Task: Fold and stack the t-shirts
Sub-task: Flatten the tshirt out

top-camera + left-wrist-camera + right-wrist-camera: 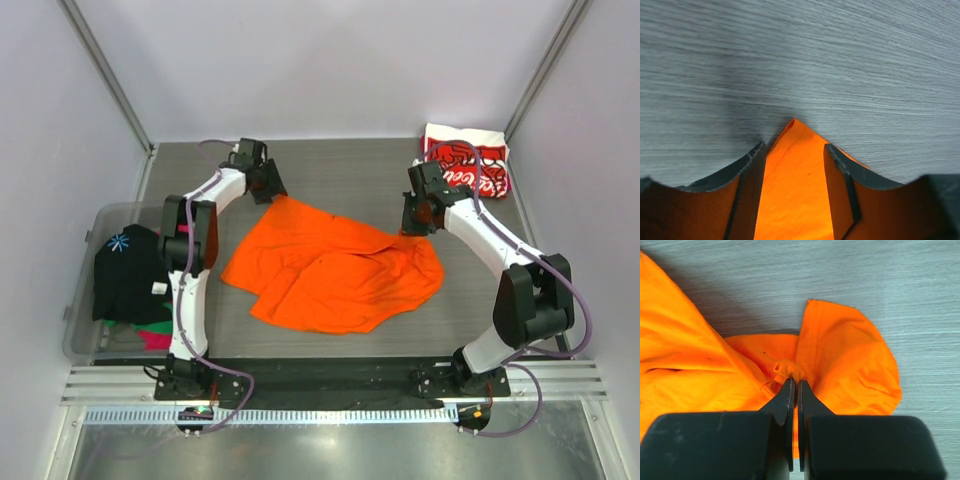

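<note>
The bright orange t-shirt lies rumpled and spread on the grey table. My left gripper is at its far left corner. In the left wrist view that corner lies between the jaws, which stand apart around it. My right gripper is at the shirt's far right edge. In the right wrist view it is shut on a small bunched pinch of orange cloth. A folded red-and-white t-shirt with white script lies at the back right corner.
A clear plastic bin stands at the left edge. It holds a black t-shirt with green and pink cloth beneath it. White walls close in the table on three sides. Both arm bases sit at the near edge.
</note>
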You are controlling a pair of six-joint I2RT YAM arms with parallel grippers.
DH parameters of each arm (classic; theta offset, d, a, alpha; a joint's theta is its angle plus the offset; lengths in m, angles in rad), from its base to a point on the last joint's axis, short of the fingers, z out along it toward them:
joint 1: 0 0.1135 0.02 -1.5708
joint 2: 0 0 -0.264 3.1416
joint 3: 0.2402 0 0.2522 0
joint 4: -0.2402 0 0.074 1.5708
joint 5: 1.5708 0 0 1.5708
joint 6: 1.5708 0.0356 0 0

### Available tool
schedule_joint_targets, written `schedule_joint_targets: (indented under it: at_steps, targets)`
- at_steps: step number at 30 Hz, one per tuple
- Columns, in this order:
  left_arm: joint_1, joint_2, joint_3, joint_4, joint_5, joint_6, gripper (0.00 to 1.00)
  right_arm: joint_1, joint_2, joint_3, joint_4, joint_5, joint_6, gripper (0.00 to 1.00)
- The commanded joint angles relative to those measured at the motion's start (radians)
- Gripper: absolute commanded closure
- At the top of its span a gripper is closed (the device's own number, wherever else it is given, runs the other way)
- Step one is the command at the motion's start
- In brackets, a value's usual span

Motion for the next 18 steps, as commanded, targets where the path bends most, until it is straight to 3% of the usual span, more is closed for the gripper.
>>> schedule_joint_targets:
  at_steps: [1,3,5,8,9,10,12,14,18]
  targets:
    - [-0.010,0.033,0.004,0.051,0.053,-0.002,0.50,0.007,0.011,-0.007,0.014,0.020,0.009,0.99]
    - [-0.017,0.044,0.004,0.051,0.047,-0.001,0.56,0.007,0.016,-0.012,0.019,0.017,0.013,0.99]
    - [-0.025,0.059,0.007,0.051,0.037,-0.001,0.71,0.005,0.019,-0.015,0.020,0.017,0.015,0.96]
    - [-0.030,0.073,0.027,0.040,0.036,0.001,1.00,0.002,0.017,-0.019,0.020,0.012,0.015,0.55]
    - [-0.030,0.071,0.031,0.027,0.019,-0.004,1.00,0.001,0.016,-0.015,0.019,0.011,0.015,0.31]
    - [-0.028,0.051,0.047,-0.027,-0.046,-0.007,1.00,-0.021,0.014,-0.012,0.017,0.008,0.016,0.24]
    - [-0.019,0.006,0.035,-0.069,-0.107,-0.010,1.00,-0.056,0.011,0.000,0.016,-0.017,0.024,0.16]
    - [0.010,-0.098,-0.030,-0.109,-0.197,-0.044,1.00,-0.120,0.008,-0.003,0.016,-0.060,0.033,0.15]
    - [0.076,-0.266,-0.189,-0.110,-0.245,-0.088,1.00,-0.174,0.048,-0.001,0.037,-0.121,0.041,0.16]
